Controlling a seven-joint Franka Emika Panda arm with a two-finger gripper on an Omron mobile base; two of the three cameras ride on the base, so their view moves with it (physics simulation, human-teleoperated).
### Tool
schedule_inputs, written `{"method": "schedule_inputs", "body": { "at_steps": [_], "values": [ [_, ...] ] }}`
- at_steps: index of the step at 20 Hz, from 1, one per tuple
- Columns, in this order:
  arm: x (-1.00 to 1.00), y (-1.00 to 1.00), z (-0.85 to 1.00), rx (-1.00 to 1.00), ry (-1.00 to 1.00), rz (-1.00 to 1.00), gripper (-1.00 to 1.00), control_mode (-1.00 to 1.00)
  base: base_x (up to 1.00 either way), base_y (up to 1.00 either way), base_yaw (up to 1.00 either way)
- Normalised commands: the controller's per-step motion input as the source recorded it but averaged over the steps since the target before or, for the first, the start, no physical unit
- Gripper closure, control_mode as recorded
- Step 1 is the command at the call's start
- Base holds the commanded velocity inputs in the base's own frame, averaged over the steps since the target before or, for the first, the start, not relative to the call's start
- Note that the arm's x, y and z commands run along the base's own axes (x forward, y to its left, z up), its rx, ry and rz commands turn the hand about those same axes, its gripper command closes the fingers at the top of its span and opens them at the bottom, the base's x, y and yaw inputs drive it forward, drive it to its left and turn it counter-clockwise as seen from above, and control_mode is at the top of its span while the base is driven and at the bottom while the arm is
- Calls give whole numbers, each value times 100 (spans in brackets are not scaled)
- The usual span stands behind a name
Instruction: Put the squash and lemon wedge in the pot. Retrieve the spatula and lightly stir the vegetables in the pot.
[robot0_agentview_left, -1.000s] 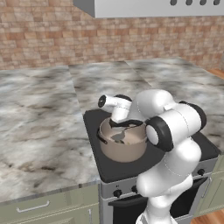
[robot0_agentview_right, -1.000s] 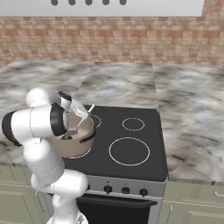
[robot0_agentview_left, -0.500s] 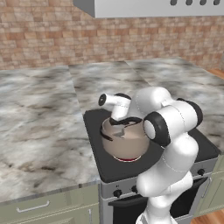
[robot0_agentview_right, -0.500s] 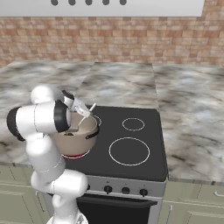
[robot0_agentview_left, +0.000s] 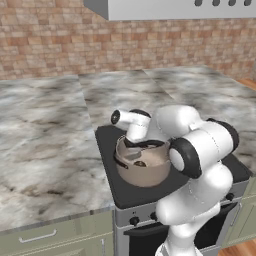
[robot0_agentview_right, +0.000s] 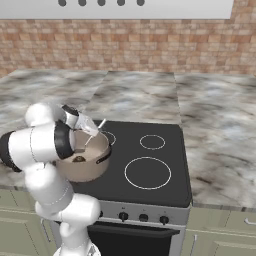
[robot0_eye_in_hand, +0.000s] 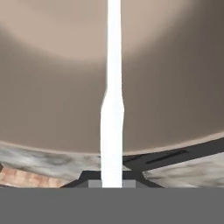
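The round tan-brown metal pot (robot0_agentview_left: 143, 165) with straight sides and small dark handles stands on the front left burner of the black glass stove (robot0_agentview_right: 160, 172), which is set into the grey marbled tabletop (robot0_agentview_left: 45, 135). The white robot arm bends over it, and the pincer (robot0_agentview_right: 89, 127) sits just above the rim at the back of the pot. The pincer is closed on the thin pale metal handle of the small spatula (robot0_eye_in_hand: 112, 109); in the hand view this handle runs straight from between the finger tips down into the pale inside of the pot. The flat head of the spatula is visible inside the pot, but it cannot be told if it touches the food. A small dark piece (robot0_agentview_left: 140, 163) lies on the bottom of the pot; what it is cannot be told.

The step in hand seems to be the stirring. To do it well, the arm should probably make slow, small circles, keep the handle away from the rim, and press lightly so the pot does not slide on the smooth glass.

No brand, label or readable writing is visible on anything.
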Motion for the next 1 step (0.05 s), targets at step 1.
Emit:
{"method": "schedule_inputs", "body": {
  "at_steps": [1],
  "values": [
    [-33, -1, 9, 0, -10, 1, 100, -100, 0, 0, 0]
  ]
}}
